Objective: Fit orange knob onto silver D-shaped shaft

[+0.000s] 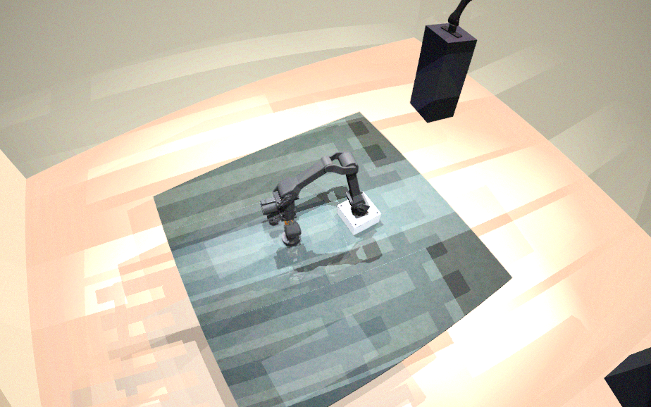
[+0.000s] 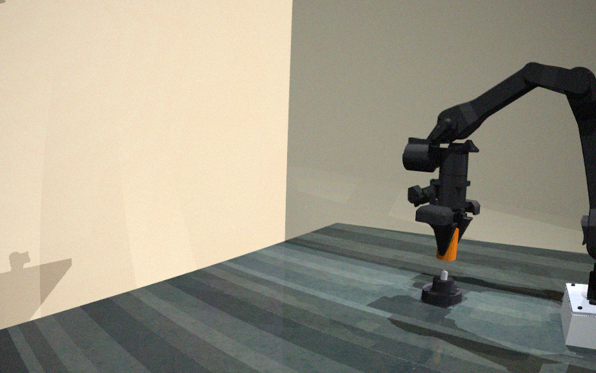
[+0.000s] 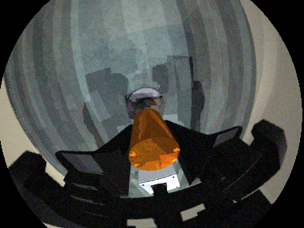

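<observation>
The orange knob point(image 2: 451, 251) point(image 3: 152, 138) is held upright between the fingers of my gripper point(image 2: 448, 248) point(image 3: 148, 125), which is shut on it. In the exterior view the knob's lower end hangs a little above the silver shaft point(image 2: 444, 275), with a gap between them. The shaft stands upright on the dark round pedestal point(image 2: 441, 295) point(image 3: 132, 104) point(image 1: 286, 241). In the wrist view the pedestal shows just beyond the knob's far end, partly covered by it, and the shaft is hidden. The knob's hole and its flat side are hidden, and the shaft's flat side cannot be made out.
The arm's white base block point(image 1: 362, 222) point(image 2: 582, 327) point(image 3: 158, 181) stands on the dark striped table top point(image 1: 335, 297) point(image 2: 263, 316). A dark tall stand point(image 1: 441, 72) with another arm on it is at the back right in the top view.
</observation>
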Tool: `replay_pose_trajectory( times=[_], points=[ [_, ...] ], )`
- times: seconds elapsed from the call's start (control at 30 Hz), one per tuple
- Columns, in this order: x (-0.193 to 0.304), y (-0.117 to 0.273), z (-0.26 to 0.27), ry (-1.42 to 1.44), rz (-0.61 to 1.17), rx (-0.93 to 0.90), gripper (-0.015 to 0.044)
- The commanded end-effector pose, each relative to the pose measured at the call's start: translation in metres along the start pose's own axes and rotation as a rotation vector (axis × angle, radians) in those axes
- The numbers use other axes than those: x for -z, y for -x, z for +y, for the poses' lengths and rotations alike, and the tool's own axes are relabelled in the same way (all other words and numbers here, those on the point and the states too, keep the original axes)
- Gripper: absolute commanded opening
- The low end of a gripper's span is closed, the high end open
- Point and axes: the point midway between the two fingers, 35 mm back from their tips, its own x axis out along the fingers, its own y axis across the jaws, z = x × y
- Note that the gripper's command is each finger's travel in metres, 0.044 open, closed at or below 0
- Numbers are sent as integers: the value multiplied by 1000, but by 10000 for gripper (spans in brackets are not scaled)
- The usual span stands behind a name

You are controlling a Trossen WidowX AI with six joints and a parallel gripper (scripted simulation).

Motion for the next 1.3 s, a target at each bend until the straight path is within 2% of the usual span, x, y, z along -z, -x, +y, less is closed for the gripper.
replay_pose_trajectory(
  times=[0.0, 0.3, 1.27],
  points=[
    [0, -4, -3, 7, 3, -3, 0],
    [0, -28, -4, 2, 3, -3, 0],
    [0, -28, -3, -1, 3, -3, 0]
  ],
)
